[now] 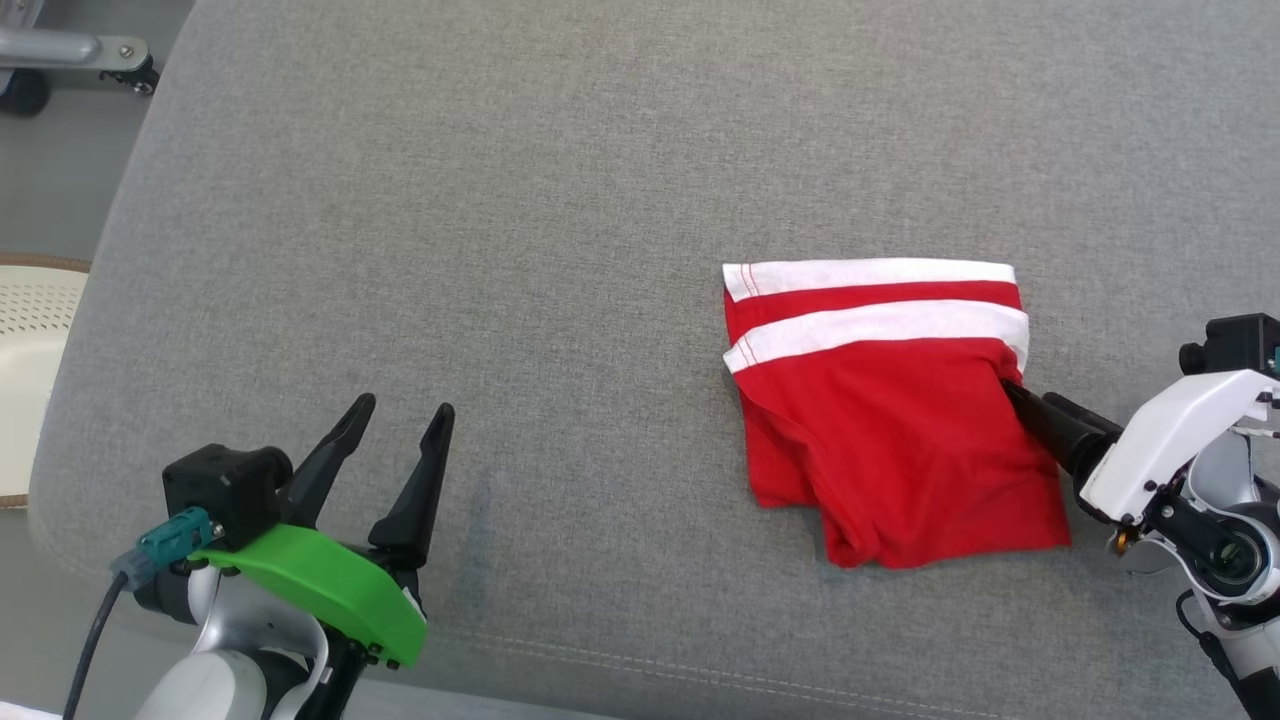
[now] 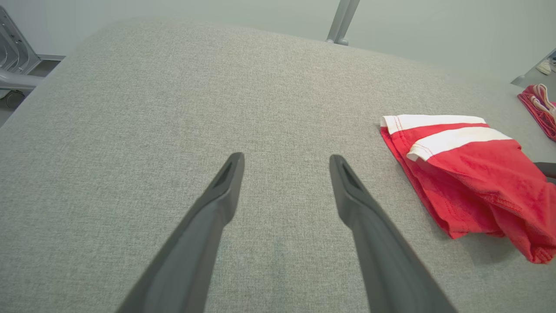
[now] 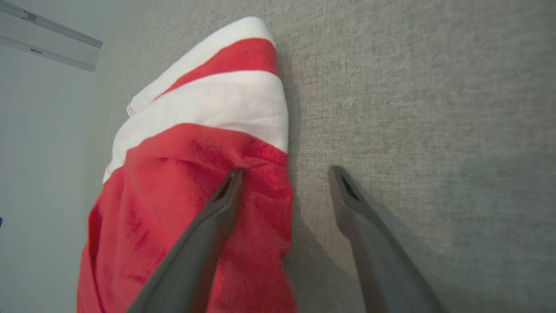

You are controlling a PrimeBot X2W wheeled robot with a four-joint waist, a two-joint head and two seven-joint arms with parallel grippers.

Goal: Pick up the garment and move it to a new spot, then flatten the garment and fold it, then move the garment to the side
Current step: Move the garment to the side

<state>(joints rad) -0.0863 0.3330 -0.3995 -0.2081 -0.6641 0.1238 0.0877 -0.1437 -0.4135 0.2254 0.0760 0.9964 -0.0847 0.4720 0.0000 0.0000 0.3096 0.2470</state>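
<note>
Since the folding looked done to me, my left gripper (image 1: 405, 408) had nothing to do and hovered over bare cloth at the left of the grey woven upholstered surface (image 1: 500, 250), well apart from the work. Its two long dark fingers stood wide apart, holding and touching nothing; in its own wrist view only grey weave lay between them (image 2: 286, 161).

Right of the middle lay the red cotton garment with two white bands (image 1: 900, 440), folded into a compact, roughly square packet with the bands along its far edge and a looser, rumpled corner nearest me. It rested flat on the surface, gripped by nobody.

Farther right, my right gripper (image 1: 1030, 400) had come in low from the side at the packet's right edge, which I judged suited to sliding or lifting it aside. Its jaws were spread fully, not clamped: one finger met the red cloth at the edge fold (image 3: 195, 174), the other stood over bare upholstery just beside it. Whether that first finger lay on top of the fold or tucked under it, I could not tell.
</note>
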